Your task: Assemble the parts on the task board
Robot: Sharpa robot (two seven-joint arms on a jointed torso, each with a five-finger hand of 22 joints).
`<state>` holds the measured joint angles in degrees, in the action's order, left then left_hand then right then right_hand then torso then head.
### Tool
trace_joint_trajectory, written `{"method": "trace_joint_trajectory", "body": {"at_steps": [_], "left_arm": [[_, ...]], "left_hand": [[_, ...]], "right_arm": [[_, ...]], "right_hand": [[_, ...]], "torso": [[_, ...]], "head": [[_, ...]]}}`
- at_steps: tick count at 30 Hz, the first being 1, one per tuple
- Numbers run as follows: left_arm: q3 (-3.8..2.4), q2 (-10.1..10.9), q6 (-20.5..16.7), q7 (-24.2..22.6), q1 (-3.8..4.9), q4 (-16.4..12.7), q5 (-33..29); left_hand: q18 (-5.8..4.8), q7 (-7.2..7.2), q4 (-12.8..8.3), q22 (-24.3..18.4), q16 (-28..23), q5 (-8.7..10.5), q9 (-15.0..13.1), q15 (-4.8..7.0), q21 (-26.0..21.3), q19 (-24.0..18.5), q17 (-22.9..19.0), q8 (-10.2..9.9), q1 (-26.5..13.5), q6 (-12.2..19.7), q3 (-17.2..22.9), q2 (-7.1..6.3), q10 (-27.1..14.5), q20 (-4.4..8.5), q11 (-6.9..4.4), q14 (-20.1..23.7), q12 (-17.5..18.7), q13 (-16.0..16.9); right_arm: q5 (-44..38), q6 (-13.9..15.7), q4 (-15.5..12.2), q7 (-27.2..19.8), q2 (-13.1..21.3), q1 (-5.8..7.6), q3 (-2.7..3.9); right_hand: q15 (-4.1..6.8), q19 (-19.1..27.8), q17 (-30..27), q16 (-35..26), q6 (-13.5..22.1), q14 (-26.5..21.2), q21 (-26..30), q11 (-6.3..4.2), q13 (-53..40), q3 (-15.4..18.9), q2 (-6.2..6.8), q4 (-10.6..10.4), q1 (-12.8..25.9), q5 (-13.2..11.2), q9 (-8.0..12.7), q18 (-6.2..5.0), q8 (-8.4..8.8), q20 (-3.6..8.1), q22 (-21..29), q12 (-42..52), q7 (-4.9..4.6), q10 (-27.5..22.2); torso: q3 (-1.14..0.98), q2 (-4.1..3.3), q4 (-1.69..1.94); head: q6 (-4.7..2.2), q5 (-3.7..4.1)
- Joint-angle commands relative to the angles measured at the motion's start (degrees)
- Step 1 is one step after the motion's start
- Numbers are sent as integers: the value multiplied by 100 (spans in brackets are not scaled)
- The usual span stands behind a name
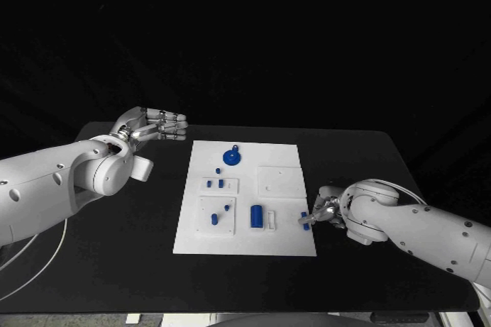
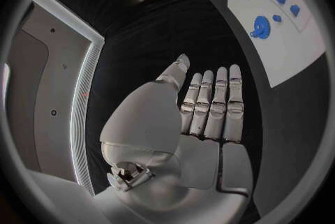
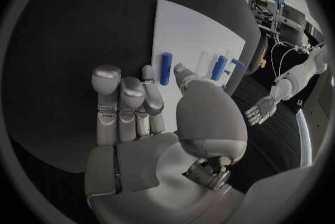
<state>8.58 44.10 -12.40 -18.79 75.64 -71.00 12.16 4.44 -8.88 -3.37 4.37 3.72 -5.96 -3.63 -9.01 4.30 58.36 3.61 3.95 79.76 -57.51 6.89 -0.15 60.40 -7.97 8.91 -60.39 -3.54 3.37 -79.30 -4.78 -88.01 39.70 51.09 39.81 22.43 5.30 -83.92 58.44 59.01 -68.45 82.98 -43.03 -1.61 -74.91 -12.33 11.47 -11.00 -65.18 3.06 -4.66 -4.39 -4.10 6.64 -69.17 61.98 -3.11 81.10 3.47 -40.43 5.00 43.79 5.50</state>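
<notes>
With the right hand (image 1: 329, 208) at the task board's (image 1: 282, 176) right edge beside a small blue peg (image 1: 305, 224) — fingers apart, holding nothing — pinch the peg squarely and lift straight up; the left hand (image 1: 153, 125) waits open off-board.

I saw a dim scene: the task board (image 1: 287, 199) glared white against the black table (image 1: 133, 270), the backdrop stayed unlit, and both wrist views bent straight edges toward their rims.
</notes>
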Motion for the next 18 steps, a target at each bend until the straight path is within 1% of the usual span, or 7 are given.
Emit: {"method": "trace_joint_trajectory", "body": {"at_steps": [1, 6, 7, 9, 11, 12, 18], "left_arm": [[-3, -3, 102, -27, 2, -17, 12], [-3, 2, 105, -25, 2, -16, 13], [-2, 3, 107, -24, 2, -16, 13], [-2, 4, 109, -23, 2, -15, 13], [-2, 6, 109, -19, 2, -15, 13], [-2, 7, 110, -17, 2, -15, 13], [-2, 14, 112, -4, 2, -15, 15]], "left_hand": [[79, 3, 36, -5, -26, 35, 5, 6, 4, 24, -5, -8, -45, 38, 5, 5, -42, -17, -5, 34, -7, -4], [79, 3, 36, -5, -26, 35, 5, 6, 4, 24, -5, -8, -45, 38, 5, 5, -42, -17, -5, 34, -7, -4], [79, 3, 36, -5, -26, 35, 5, 6, 4, 24, -5, -8, -45, 38, 5, 5, -42, -17, -5, 34, -7, -4], [79, 3, 36, -5, -26, 35, 5, 6, 4, 24, -5, -8, -45, 38, 5, 5, -42, -17, -5, 34, -7, -4], [79, 3, 36, -5, -26, 35, 5, 6, 4, 24, -5, -8, -45, 38, 5, 5, -42, -17, -5, 34, -7, -4], [79, 3, 36, -5, -26, 35, 5, 6, 4, 24, -5, -8, -45, 38, 5, 5, -42, -17, -5, 34, -7, -4], [79, 3, 36, -5, -26, 35, 5, 6, 4, 24, -5, -8, -45, 38, 5, 5, -42, -17, -5, 34, -7, -4]], "right_arm": [[-1, -193, 56, 152, -64, -87, -54], [-21, -61, 137, 153, -122, -107, -58], [-25, -36, 152, 152, -132, -110, -58], [-29, 0, 178, 148, -147, -113, -59], [-31, 29, 201, 145, -159, -115, -59], [-32, 42, 212, 142, -163, -116, -59], [-13, 181, 258, 98, -165, -120, -59]], "right_hand": [[-5, -304, 8, -38, -52, 9, 22, -32, -164, -207, -80, 156, -149, -29, 28, 33, 38, 3, -9, -15, 6, -19], [-5, -306, 7, -48, -112, 17, 13, -52, -170, -529, -538, 824, -230, 10, 34, 39, 45, -8, -21, -4, 40, -7], [-10, -306, 0, -44, -117, 24, 5, -47, -169, -564, -696, 1242, -26, 11, 34, 37, 52, -15, -28, 9, 49, -7], [-6, -305, -4, -40, -141, 23, 7, -57, -170, -631, -805, 1442, -13, 72, 28, 36, 47, -14, -29, 22, 54, -3], [-6, -306, -10, -32, -153, 22, -2, -60, -165, -686, -924, 1727, 89, 205, 26, 40, 46, -14, -35, 30, 66, -6], [-5, -305, -16, -30, -182, 21, -2, -62, -162, -746, -1003, 1931, 68, 469, 18, 47, 46, -13, -38, 34, 72, -6], [-9, -306, -36, -20, -233, 21, -26, -67, -144, -916, -1175, 2311, 153, 788, -8, 58, 44, -17, -56, 39, 74, -3]], "torso": [[-3, -1, -1], [-4, -1, -4], [-4, -1, -4], [-4, -1, -2], [-3, -1, -2], [-3, -2, -2], [-2, 0, -3]], "head": [[0, 8], [6, 7], [6, 7], [7, 10], [7, 10], [9, 14], [7, 20]]}}
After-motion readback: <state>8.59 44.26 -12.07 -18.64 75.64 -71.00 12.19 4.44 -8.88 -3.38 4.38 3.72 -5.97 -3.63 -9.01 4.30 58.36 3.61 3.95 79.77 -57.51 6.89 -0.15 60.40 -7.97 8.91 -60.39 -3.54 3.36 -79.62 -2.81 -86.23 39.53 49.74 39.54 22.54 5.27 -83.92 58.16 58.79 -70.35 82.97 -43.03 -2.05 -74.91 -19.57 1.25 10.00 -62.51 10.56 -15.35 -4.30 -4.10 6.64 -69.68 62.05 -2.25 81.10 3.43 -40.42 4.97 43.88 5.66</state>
